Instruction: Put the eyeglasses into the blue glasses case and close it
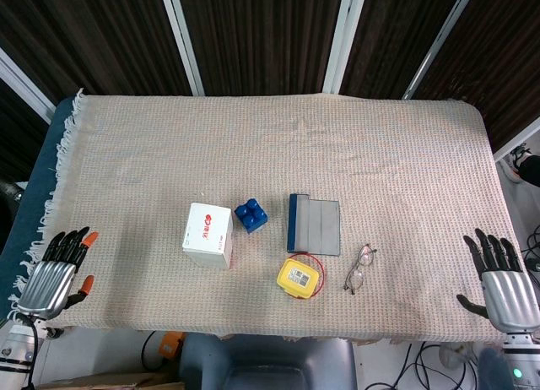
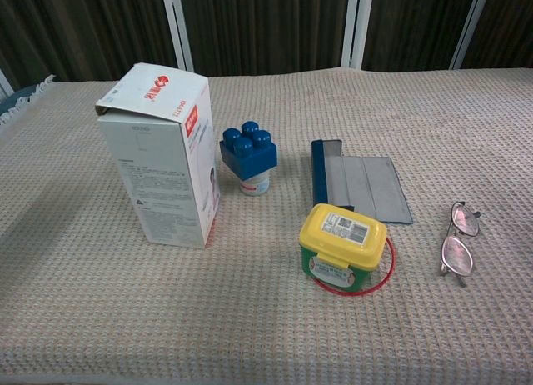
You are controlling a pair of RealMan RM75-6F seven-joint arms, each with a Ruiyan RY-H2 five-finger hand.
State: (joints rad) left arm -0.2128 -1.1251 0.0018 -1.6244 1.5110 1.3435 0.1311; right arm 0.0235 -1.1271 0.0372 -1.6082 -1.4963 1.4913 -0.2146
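Nothing picked up yet, so I'm at the very start: both hands sit at the near desk corners, left hand (image 1: 57, 270) and right hand (image 1: 503, 278), fingers spread, holding nothing. The eyeglasses (image 1: 359, 268) lie folded on the cloth, just right of the blue glasses case (image 1: 314, 224), which lies opened flat. I judge the next move is my right hand reaching in to pinch the frame, as it's nearer. Only the head view shows the hands; the chest view shows box (image 2: 160, 152), blue block (image 2: 248, 147) and yellow-lidded tub (image 2: 342, 247) close up.
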